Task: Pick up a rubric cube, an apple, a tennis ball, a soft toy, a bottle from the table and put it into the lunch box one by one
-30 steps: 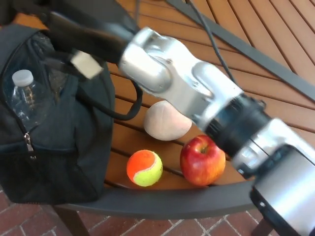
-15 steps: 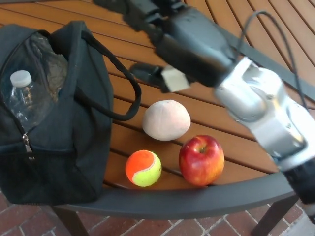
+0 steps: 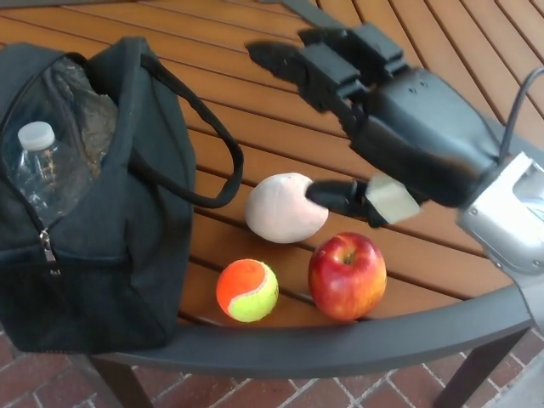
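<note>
While the right hand (image 3: 374, 110) hovers with fingers spread, holding nothing, its thumb sits just beside the pale soft toy (image 3: 285, 208) | red apple (image 3: 347, 276) at 5 o'clock of toy | tennis ball (image 3: 247, 290) at 7 o'clock | water bottle (image 3: 38, 166) inside black lunch bag (image 3: 110, 255) at 9 o'clock | slatted wooden table (image 3: 212, 93).

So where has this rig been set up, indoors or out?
Probably outdoors, on a patio or terrace. The round table has wooden slats in a dark metal rim, the sort used as garden furniture, and the ground below it is red brick paving.
</note>
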